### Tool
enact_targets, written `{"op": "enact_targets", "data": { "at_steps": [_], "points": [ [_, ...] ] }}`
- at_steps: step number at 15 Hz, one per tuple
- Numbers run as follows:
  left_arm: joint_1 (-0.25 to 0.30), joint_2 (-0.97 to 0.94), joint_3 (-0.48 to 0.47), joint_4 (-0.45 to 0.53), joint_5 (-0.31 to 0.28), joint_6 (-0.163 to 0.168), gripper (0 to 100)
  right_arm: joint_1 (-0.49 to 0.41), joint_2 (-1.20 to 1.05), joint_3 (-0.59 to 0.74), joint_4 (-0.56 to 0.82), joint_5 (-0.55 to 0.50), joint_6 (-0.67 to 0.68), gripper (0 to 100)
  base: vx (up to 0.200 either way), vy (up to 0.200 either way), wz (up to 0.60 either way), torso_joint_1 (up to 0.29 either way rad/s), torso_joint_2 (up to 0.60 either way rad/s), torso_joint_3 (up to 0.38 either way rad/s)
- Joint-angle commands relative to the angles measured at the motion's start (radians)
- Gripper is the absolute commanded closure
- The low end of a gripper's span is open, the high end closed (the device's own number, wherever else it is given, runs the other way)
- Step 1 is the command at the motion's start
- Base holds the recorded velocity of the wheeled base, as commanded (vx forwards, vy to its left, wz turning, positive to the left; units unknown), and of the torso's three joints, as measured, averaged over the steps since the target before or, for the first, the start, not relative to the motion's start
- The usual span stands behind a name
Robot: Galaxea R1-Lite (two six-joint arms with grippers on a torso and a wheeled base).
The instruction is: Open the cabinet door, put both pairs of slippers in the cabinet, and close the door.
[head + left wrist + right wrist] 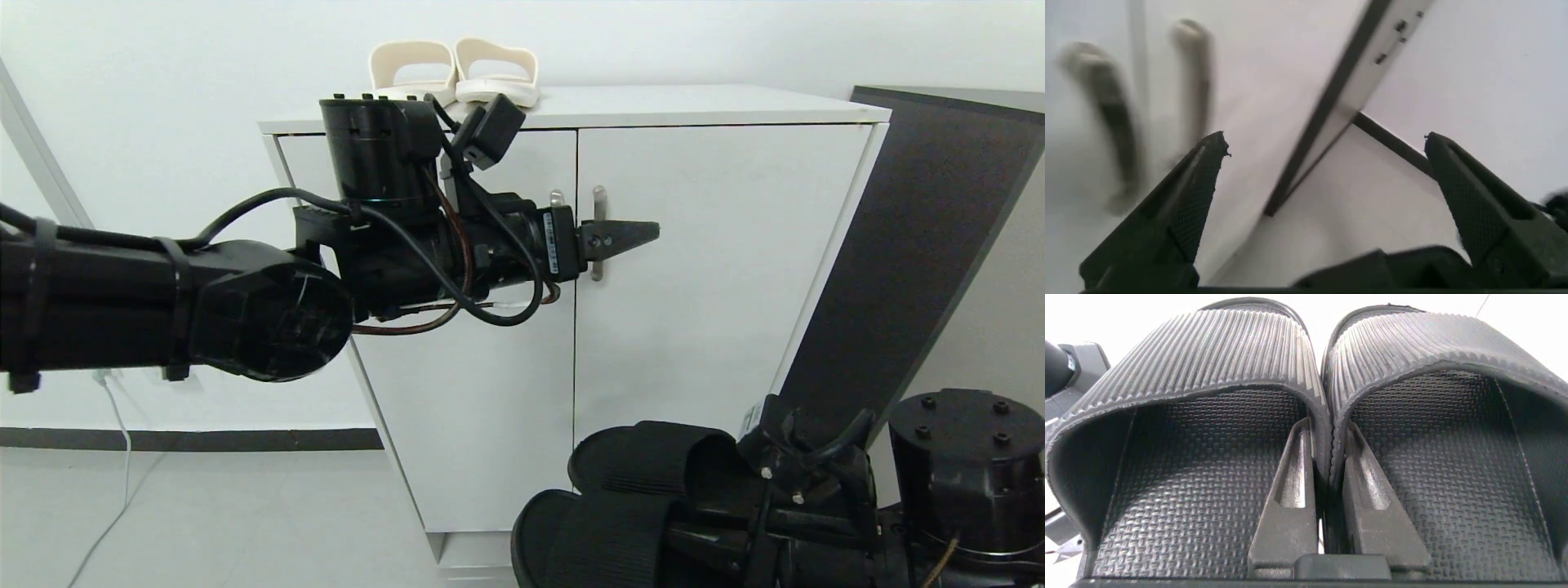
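Note:
A white cabinet (702,269) stands with both doors closed, its two metal handles (598,204) at the middle seam. A cream pair of slippers (454,72) lies on its top. My left gripper (647,232) is held level just in front of the right door's handle, and in the left wrist view the left gripper (1327,208) is open and holds nothing, the handles (1192,77) off to one side of its fingers. Low at the right, the black pair of slippers (629,482) is held side by side. My right gripper (1329,498) is shut on their adjoining straps (1327,416).
A dark grey panel (914,245) leans beside the cabinet's right side. A white cable (122,457) hangs down the wall to the floor at the left. Open grey floor (245,523) lies left of the cabinet.

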State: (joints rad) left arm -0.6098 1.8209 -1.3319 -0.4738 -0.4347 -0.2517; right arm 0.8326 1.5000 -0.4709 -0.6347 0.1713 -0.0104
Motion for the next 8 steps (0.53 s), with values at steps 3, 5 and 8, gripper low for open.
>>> {"op": "enact_targets", "data": {
  "at_steps": [3,5,8],
  "points": [
    [0.028,0.074,-0.067,0.000,0.025,0.000,0,0.000,0.000,0.000,0.000,0.001,0.000,100,0.000,0.000,0.00,0.000,0.00,0.000],
    [0.028,0.101,-0.092,0.001,0.027,0.000,0,0.000,0.000,0.001,0.000,0.001,0.000,100,0.000,0.000,0.00,0.000,0.00,0.000],
    [0.025,0.147,-0.122,-0.002,0.027,0.000,0,0.000,0.000,0.003,0.000,0.001,0.000,100,0.000,0.000,0.00,0.000,0.00,0.000]
  ]
}}
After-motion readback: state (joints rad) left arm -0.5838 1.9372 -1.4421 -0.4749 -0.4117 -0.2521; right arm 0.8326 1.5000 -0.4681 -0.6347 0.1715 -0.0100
